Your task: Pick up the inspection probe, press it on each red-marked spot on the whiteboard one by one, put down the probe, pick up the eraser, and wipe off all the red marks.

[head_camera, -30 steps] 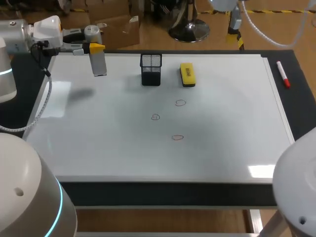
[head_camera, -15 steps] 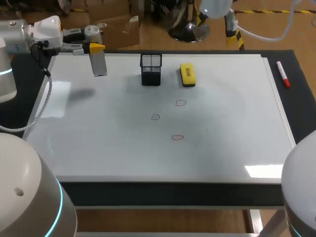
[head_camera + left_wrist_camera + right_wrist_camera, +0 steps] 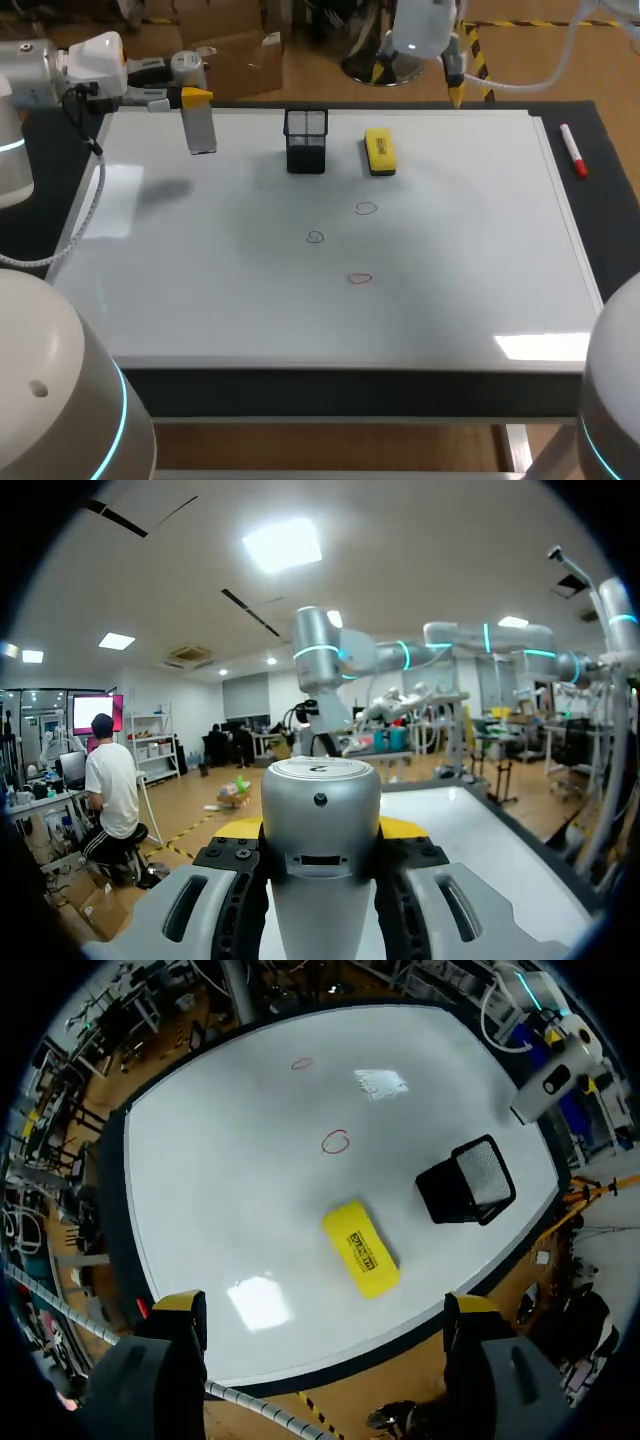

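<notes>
Red marks on the whiteboard [image 3: 200, 280] come first: three small loops, all on the near side of the black mesh cup [image 3: 306, 142]. The nearest mark [image 3: 360, 279] lies well in front of the cup and a little to its right. The middle mark [image 3: 315, 237] is almost straight in front of the cup. The third mark [image 3: 365, 208] is the closest to the cup, again to its right. The cup itself stands upright by the board's far edge. The yellow eraser [image 3: 379, 151] lies flat just beside the cup on its right, not touching it; the right wrist view shows the same pair, eraser [image 3: 362, 1248] and cup [image 3: 468, 1182], side by side. Far to the cup's right, off the board on the dark table strip, lies a red marker [image 3: 573, 150]. To the cup's left, at about the same depth, the inspection probe [image 3: 200, 125] hangs upright over the board's far left corner, clamped in the left gripper [image 3: 190, 97]. In the left wrist view its silver body [image 3: 320, 840] fills the gap between the fingers, which press on it from both sides. Whether its lower end touches the board I cannot tell. Beyond the cup and to its right, past the board's far edge, the right gripper [image 3: 325, 1310] hovers high with its yellow-tipped fingers [image 3: 180, 1305] spread wide and nothing between them.
</notes>
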Robot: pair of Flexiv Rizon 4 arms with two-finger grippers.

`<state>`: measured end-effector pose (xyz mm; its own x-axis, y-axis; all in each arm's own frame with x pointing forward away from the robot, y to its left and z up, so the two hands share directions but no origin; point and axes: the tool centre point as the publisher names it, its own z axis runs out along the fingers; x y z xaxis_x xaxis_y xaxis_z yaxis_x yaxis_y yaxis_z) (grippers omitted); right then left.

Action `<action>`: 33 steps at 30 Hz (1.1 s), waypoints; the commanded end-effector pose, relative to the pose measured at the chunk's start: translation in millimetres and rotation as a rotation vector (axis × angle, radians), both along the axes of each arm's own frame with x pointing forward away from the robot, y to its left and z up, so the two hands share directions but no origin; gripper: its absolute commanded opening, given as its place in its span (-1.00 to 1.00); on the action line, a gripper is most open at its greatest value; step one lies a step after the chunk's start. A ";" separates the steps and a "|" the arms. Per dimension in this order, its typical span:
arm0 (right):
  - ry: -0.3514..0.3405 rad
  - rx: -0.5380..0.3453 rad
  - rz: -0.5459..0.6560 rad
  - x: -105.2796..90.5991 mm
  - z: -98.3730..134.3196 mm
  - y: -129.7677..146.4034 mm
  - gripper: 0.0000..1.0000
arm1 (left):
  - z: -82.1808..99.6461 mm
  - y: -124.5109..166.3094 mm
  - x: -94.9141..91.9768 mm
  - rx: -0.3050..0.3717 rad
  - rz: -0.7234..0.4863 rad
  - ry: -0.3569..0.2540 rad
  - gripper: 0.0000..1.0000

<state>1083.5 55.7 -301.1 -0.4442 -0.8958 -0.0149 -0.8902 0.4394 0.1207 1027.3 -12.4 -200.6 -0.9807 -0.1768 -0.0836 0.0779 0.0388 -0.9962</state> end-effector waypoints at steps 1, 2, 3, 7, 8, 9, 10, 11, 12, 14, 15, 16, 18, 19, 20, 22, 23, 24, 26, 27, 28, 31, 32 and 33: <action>-0.020 -0.006 0.068 -10.4 -7.7 6.2 1.00 | 1.2 0.3 -0.1 0.001 -0.001 0.000 -1.00; -0.017 0.001 0.084 -11.5 -9.7 7.4 1.00 | 1.2 0.3 -0.1 0.001 -0.001 0.000 -1.00; -0.018 0.003 0.101 -11.8 -12.6 7.2 1.00 | 1.2 0.3 -0.1 0.001 -0.001 0.000 -1.00; -0.007 0.004 0.168 -15.2 -21.9 11.5 1.00 | 1.2 0.3 -0.1 0.001 -0.001 0.000 -1.00; -0.005 0.006 0.193 -15.9 -24.2 12.6 1.00 | 1.2 0.3 -0.1 0.001 -0.001 0.000 -1.00; -0.002 0.011 0.204 -16.2 -26.5 12.9 1.00 | 1.2 0.3 -0.1 0.001 -0.001 0.000 -1.00; 0.003 0.014 0.221 -16.2 -28.7 13.2 1.00 | 1.2 0.3 -0.1 0.001 -0.001 0.000 -1.00; 0.003 0.019 0.243 -16.4 -31.0 13.7 1.00 | 1.2 0.3 -0.1 0.001 -0.001 0.000 -1.00; 0.015 0.017 0.252 -16.3 -33.2 14.2 1.00 | 1.2 0.3 -0.1 0.001 -0.001 0.000 -1.00; 0.032 -0.002 0.288 -16.2 -36.8 15.8 1.00 | 1.2 0.3 -0.1 0.001 -0.001 0.000 -1.00; 0.044 -0.010 0.276 -15.7 -37.7 16.3 1.00 | 1.2 0.3 -0.1 0.001 -0.001 0.000 -1.00; 0.046 -0.020 0.267 -14.9 -38.0 15.2 1.00 | 1.2 0.3 -0.1 0.001 -0.001 0.000 -1.00; 0.052 -0.057 0.249 -14.9 -37.8 13.7 1.00 | 1.2 0.3 -0.1 0.001 -0.001 0.000 -1.00; 0.052 -0.057 0.249 -14.9 -37.8 13.7 1.00 | 1.2 0.3 -0.1 0.001 -0.001 0.000 -1.00; 0.052 -0.057 0.249 -14.9 -37.8 13.7 1.00 | 1.2 0.3 -0.1 0.001 -0.001 0.000 -1.00; 0.052 -0.057 0.249 -14.9 -37.8 13.7 1.00 | 1.2 0.3 -0.1 0.001 -0.001 0.000 -1.00; 0.052 -0.057 0.249 -14.9 -37.8 13.7 1.00 | 1.2 0.3 -0.1 0.001 -0.001 0.000 -1.00; 0.052 -0.057 0.249 -14.9 -37.8 13.7 1.00 | 1.2 0.3 -0.1 0.001 -0.001 0.000 -1.00; 0.052 -0.057 0.249 -14.9 -37.8 13.7 1.00 | 1.2 0.3 -0.1 0.001 -0.001 0.000 -1.00; 0.052 -0.057 0.249 -14.9 -37.8 13.7 1.00 | 1.2 0.3 -0.1 0.001 -0.001 0.000 -1.00; 0.052 -0.057 0.249 -14.9 -37.8 13.7 1.00 | 1.2 0.3 -0.1 0.001 -0.001 0.000 -1.00; 0.052 -0.057 0.249 -14.9 -37.8 13.7 1.00 | 1.2 0.3 -0.1 0.001 -0.001 0.000 -1.00; 0.052 -0.057 0.249 -14.9 -37.8 13.7 1.00 | 1.2 0.3 -0.1 0.001 -0.001 0.000 -1.00; 0.052 -0.057 0.249 -14.9 -37.8 13.7 1.00 | 1.2 0.3 -0.1 0.001 -0.001 0.000 -1.00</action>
